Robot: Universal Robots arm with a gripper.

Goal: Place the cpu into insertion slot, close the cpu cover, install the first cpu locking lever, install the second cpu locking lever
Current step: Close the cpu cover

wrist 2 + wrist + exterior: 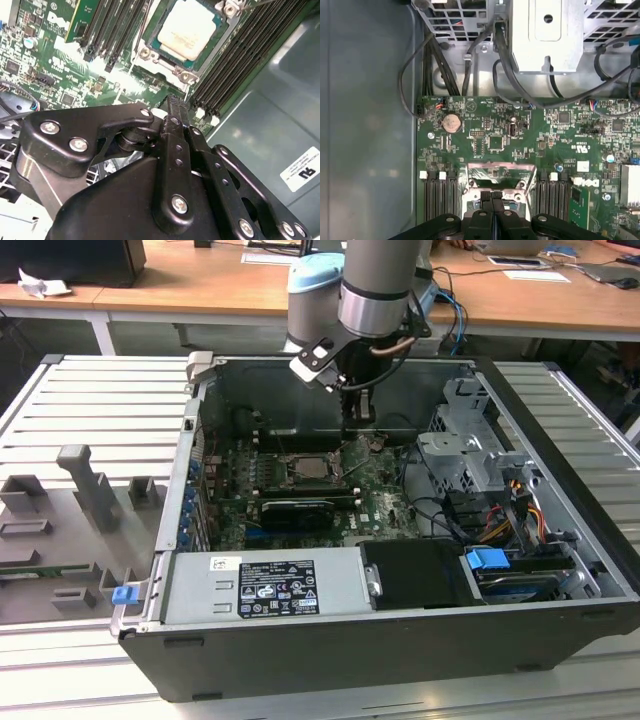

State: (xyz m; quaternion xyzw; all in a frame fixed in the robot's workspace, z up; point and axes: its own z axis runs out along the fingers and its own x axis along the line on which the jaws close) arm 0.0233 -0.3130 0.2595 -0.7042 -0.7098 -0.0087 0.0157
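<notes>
Cpu (186,27), a small flat beige-silver square chip, sits in the dark silver-rimmed insertion slot (165,62), while just beside that slot the black gripper (174,102) hangs, fingers pressed together and empty, so any pushing should likely be slow and clear of the chip.

We've got a grey arm (375,285) with pale blue joint caps (308,275), a dark cable (398,344) looped at its wrist, and a black gripper (173,102), its linkage plates (100,130) dotted with silver screws (180,204).
</notes>
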